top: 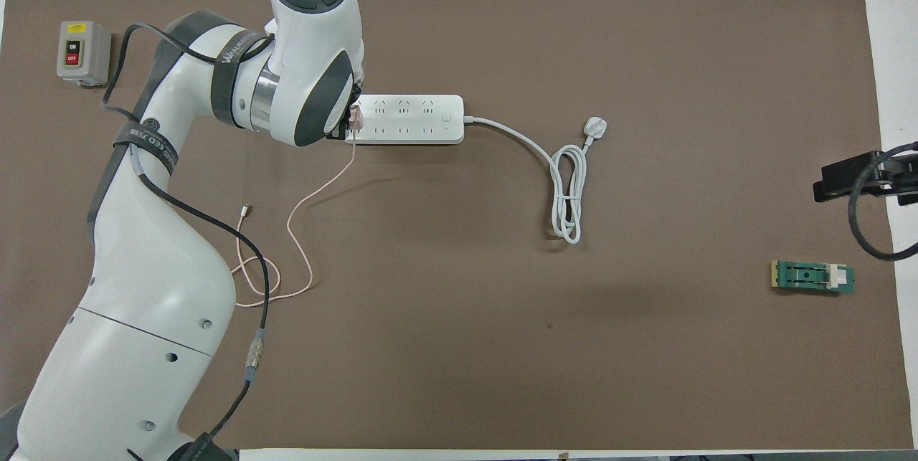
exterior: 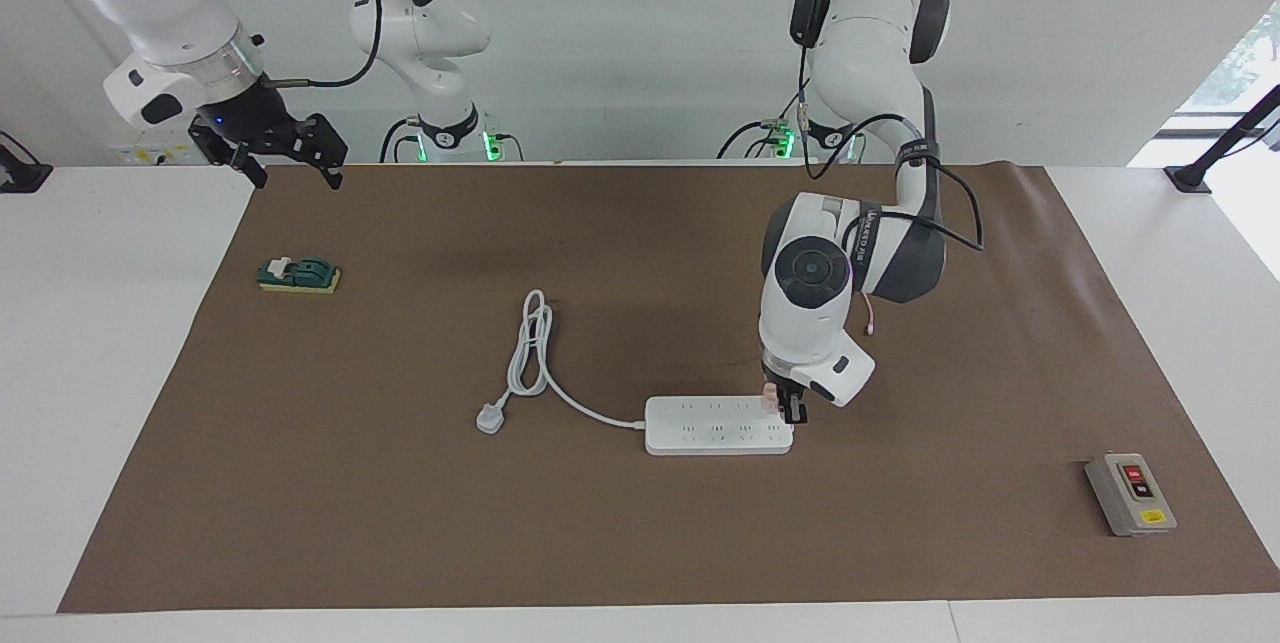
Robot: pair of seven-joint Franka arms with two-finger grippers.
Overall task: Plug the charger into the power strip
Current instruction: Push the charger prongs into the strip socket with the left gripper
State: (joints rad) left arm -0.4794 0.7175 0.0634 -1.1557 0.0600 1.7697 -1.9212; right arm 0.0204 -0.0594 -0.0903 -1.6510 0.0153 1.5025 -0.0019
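The power strip lies mid-worktop; the charger sits over its end toward the left arm.
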